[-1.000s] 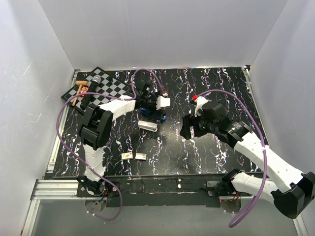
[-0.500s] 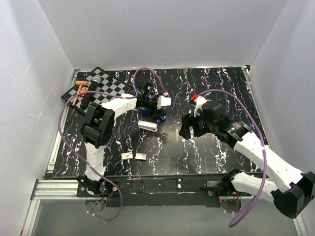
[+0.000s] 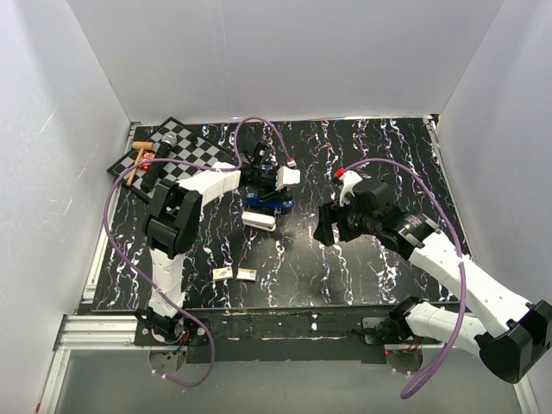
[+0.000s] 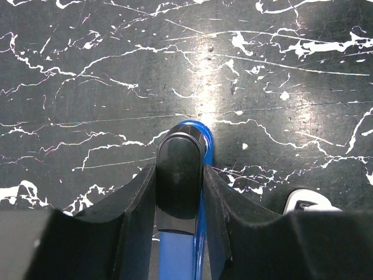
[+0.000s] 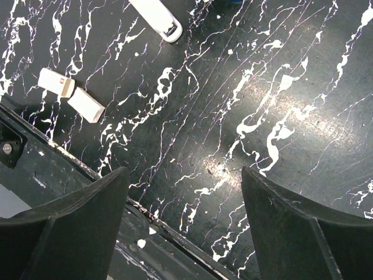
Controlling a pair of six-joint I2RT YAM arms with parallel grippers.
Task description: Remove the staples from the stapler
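At the far middle of the table [image 5: 291, 116], the left end effector [image 4: 179, 172] is clamped on the stapler [image 3: 269, 202]. Its two dark pads press the black top from both sides, and the blue body shows below and around the rounded nose. The stapler sits low over the table, just far of a white bar-shaped thing [image 5: 156, 16] that lies flat. The right end effector [image 5: 185, 192] hovers to the right of them, well apart from the stapler, with its fingers spread wide and nothing between them.

No staples show in any view. They are probably inside the stapler, whose magazine looks closed from here.

The main risk is the grip. The pads hold a smooth, rounded top, so I judge the stapler could twist or slide out when the other arm pulls or pries at it. If the magazine springs open suddenly, the thin strip could shoot out and be lost against the black-and-white marbled table. A grip on the top alone could also lift only the lid and leave the base behind.

Two small tan-and-white boxes [image 5: 57, 83] [image 5: 86, 107] lie touching at the near left. Whether they hold anything cannot be told. A chessboard [image 3: 194, 151] lies at the far left corner.
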